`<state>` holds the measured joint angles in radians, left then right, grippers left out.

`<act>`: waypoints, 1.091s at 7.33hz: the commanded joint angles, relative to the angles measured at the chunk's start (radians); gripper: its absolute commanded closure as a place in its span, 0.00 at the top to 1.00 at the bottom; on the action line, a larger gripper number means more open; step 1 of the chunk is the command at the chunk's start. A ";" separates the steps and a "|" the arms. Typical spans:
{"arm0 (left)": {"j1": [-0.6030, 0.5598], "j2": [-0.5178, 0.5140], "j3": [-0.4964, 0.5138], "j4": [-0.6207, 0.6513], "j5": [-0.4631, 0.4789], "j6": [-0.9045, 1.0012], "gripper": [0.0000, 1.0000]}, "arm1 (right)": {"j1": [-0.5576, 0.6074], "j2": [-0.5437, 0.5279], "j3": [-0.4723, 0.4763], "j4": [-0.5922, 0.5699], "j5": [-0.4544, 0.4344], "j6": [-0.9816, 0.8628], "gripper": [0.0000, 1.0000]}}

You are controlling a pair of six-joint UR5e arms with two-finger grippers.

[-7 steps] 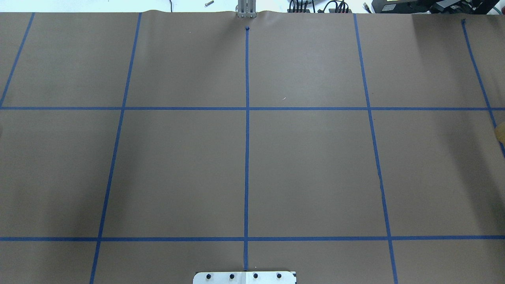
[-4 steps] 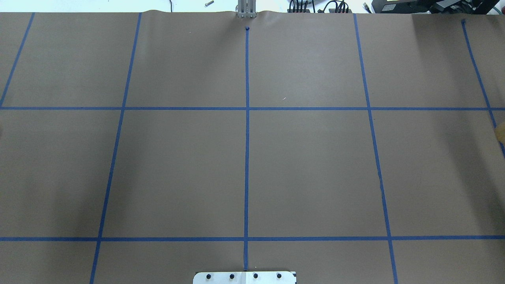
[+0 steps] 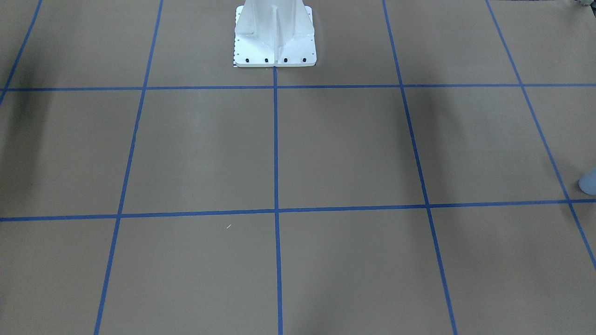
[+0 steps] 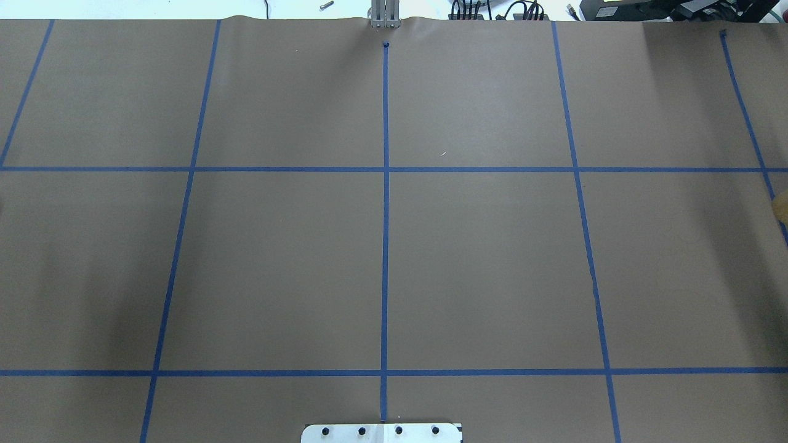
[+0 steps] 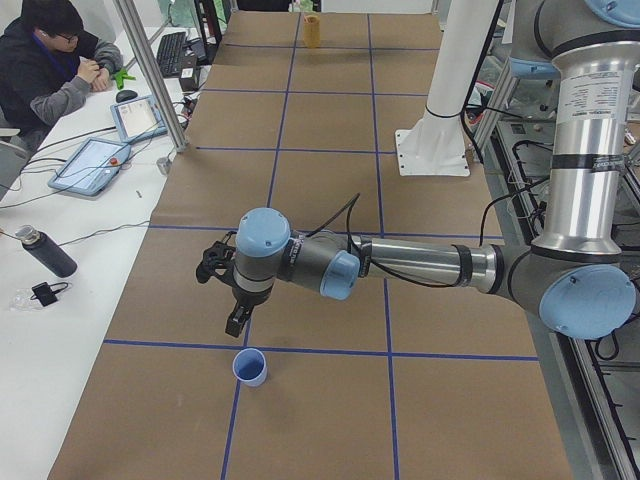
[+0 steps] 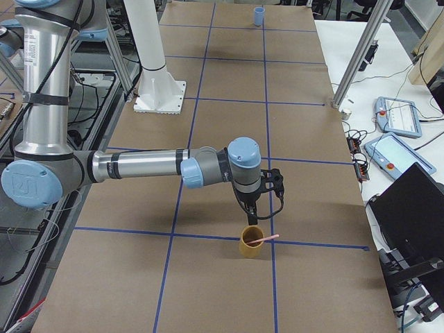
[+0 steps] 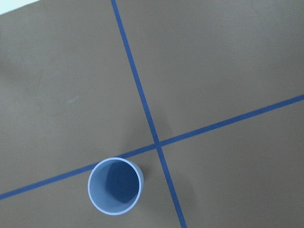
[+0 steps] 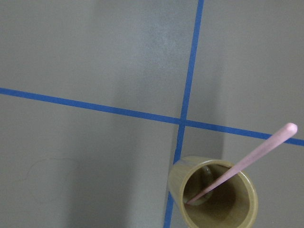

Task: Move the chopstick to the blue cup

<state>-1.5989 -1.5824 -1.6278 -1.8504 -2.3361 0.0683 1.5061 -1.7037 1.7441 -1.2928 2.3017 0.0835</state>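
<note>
The right pincer hangs just above a tan cup, near the end of the table on the robot's right side. I cannot tell whether it is apart or together, because only the side view shows it. The chopstick stands inside this tan cup, not upright but leaning. Its lower end rests on the cup's bottom, and its upper end passes over the rim and points toward the long edge of the table far from the robot. So the stick lies just below the right pincer, with its long axis slanted.

The left pincer hangs above the blue cup, which stands upright and empty near the opposite end of the table. Its state I cannot tell either. The two cups are well apart. In my judgement the right arm is much the nearer one for the grasp, and it should take the free upper part of the stick.
</note>
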 commanded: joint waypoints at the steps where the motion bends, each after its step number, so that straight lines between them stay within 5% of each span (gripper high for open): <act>1: 0.000 -0.007 0.011 -0.012 -0.018 -0.031 0.98 | -0.007 -0.022 -0.037 0.186 0.037 0.045 1.00; 2: 0.004 -0.010 0.025 -0.016 -0.017 -0.045 0.98 | -0.064 -0.014 -0.008 0.193 0.074 0.202 1.00; 5: 0.026 -0.036 0.213 -0.162 -0.014 -0.053 0.98 | -0.321 -0.010 0.109 0.193 -0.083 0.580 1.00; 8: 0.121 -0.040 0.272 -0.184 -0.009 -0.084 0.98 | -0.359 -0.002 0.114 0.193 -0.114 0.613 1.00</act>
<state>-1.5131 -1.6209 -1.3779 -2.0250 -2.3470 -0.0055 1.1577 -1.7071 1.8566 -1.0999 2.1940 0.6865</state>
